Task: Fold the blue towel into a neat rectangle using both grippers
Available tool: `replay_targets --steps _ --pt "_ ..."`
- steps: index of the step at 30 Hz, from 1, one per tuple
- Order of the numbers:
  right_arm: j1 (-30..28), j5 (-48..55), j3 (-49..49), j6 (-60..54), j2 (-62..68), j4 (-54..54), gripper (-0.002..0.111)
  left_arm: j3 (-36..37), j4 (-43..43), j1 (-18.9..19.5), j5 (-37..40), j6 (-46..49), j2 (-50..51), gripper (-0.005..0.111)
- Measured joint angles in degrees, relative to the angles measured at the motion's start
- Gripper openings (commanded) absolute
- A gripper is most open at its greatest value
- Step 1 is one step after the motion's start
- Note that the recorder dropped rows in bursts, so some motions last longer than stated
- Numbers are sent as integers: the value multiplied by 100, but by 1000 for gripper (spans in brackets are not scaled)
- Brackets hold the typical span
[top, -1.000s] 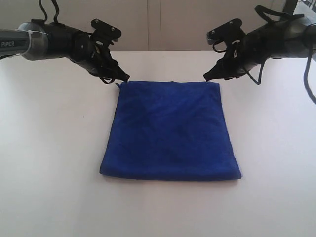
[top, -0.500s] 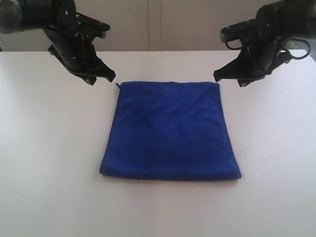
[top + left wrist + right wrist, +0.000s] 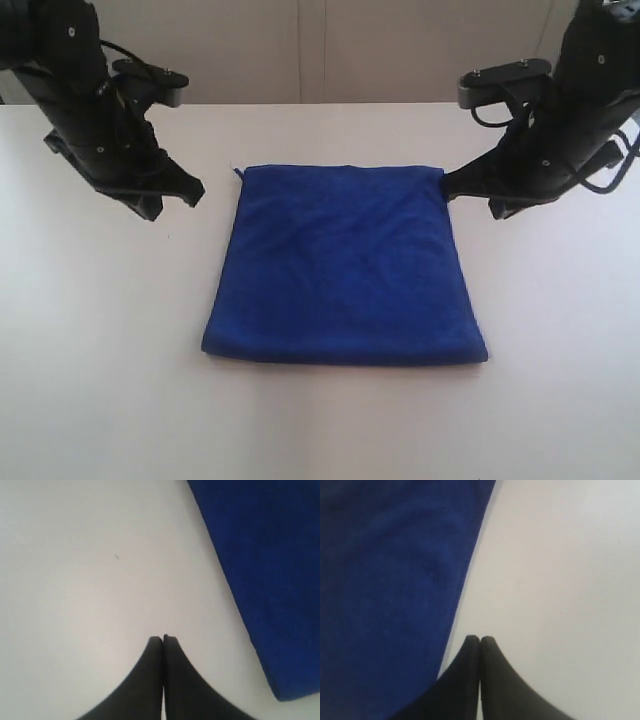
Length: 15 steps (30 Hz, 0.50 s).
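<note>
White, matt tabletop (image 3: 100,350) fills the scene, with a pale panelled wall (image 3: 300,50) behind it. All positions below are referred to the towel.

The left gripper (image 3: 192,194), a black jaw-fingered arm end, hangs off the towel's far left corner, apart from the cloth. Its wrist view shows the jaws pressed together on nothing, over bare table.

At centre lies the blue towel (image 3: 345,265), a deep royal-blue fleecy cloth. It is flat, squared-off and roughly rectangular (the near edge looks thick, judged to be a fold already made).

The right gripper (image 3: 447,188), likewise black, sits just beside the towel's far right corner. Contact cannot be confirmed. Its jaws are pressed together and empty.

Judgement: both claws flank the far corners evenly and hold no cloth. This fits either a finished fold or staging for another.

Count: one towel, two grippers, one table.
</note>
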Motion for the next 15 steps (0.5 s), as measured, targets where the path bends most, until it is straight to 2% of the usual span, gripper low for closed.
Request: replay_targets --steps 7,15 --pt "67 -84 977 0 -129 683 0 1458 -502 -215 -1057 0 -244 0" --pt "116 -490 1322 0 -138 687 0 2191 -805 -558 -2031 0 -79 0"
